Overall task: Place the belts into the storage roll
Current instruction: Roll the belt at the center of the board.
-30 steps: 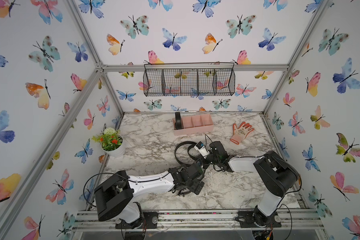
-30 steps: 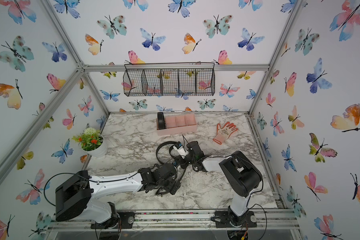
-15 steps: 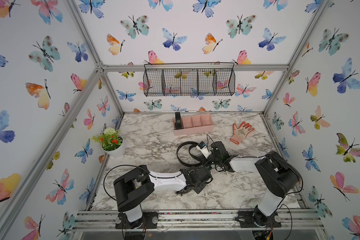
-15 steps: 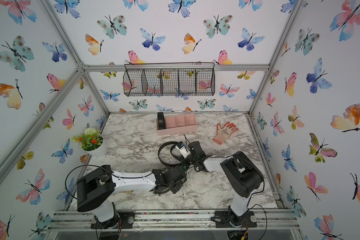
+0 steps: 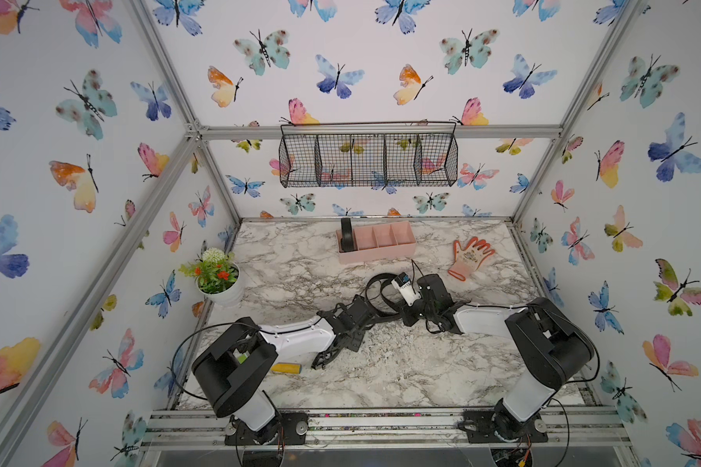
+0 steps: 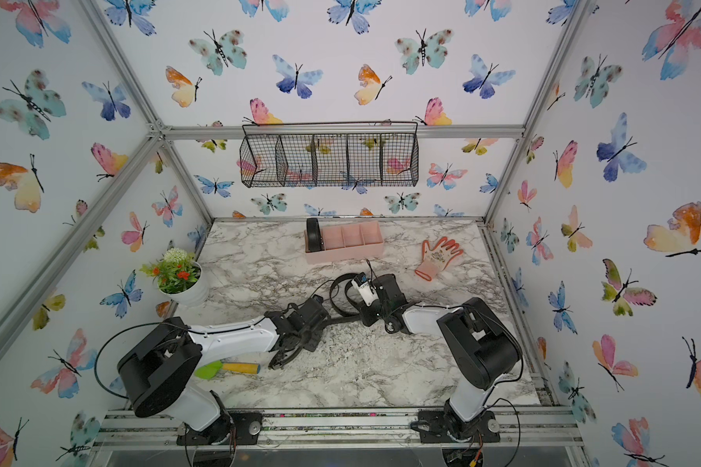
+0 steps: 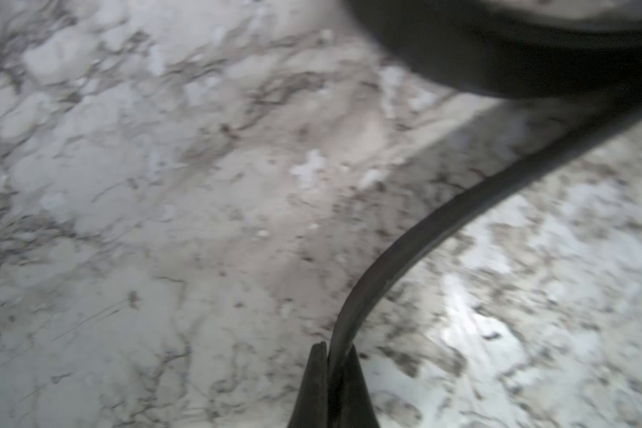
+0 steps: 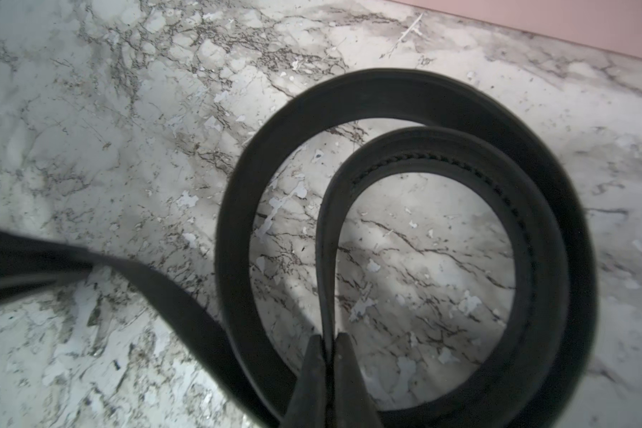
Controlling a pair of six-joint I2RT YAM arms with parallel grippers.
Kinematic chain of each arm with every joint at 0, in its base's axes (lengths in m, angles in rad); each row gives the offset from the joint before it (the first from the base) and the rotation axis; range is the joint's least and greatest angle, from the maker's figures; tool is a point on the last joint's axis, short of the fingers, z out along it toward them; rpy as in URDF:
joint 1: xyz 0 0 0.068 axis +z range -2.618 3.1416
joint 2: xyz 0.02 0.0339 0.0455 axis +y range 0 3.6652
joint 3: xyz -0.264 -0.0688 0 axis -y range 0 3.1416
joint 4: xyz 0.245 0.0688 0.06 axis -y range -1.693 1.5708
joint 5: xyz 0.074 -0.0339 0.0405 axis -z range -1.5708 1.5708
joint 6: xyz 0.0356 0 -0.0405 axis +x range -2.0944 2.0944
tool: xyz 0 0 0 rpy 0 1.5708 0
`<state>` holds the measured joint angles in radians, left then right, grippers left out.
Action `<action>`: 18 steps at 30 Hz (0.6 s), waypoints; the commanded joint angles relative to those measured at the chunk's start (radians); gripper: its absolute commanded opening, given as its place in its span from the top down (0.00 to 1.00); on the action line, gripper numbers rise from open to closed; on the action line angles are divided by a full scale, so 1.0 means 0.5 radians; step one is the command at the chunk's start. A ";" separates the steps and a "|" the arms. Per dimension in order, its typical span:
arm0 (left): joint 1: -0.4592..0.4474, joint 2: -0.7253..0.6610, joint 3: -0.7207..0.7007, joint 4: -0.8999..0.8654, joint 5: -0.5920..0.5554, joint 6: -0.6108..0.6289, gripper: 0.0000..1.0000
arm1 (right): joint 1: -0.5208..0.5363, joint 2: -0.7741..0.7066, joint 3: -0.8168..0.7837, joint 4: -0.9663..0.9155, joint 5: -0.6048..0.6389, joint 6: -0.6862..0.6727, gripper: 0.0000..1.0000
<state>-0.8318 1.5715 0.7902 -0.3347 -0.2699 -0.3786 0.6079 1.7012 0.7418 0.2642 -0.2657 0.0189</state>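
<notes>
Stretching for rolling, apparently: black belt [image 8: 386,83] is pinched at coil's inner end by closed right gripper [image 8: 330,341], lower centre, tail by closed left gripper [image 7: 334,352].

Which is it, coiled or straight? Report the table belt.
Loosely coiled: the belt forms two nested loops in the right wrist view.

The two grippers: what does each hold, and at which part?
Both hold the loose belt. The left gripper pinches its tail, away from the coil; the right gripper pinches the coil's inner turn.
</notes>
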 commanded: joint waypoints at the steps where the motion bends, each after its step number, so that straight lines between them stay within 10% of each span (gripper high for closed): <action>1: 0.317 -0.024 -0.016 -0.153 0.046 -0.102 0.97 | 0.004 -0.038 -0.136 -0.226 -0.181 0.070 0.97; 8: 0.643 0.161 0.203 -0.139 0.175 -0.122 0.98 | 0.217 -0.114 -0.125 -0.294 -0.304 0.089 0.97; 18: 0.574 0.513 0.716 -0.213 0.329 -0.048 0.98 | 0.597 -0.124 -0.271 -0.121 -0.439 0.117 0.97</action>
<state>-0.5148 1.7866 1.0813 -0.4324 -0.1619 -0.3954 0.8829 1.6436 0.6537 0.2420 -0.4046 0.0639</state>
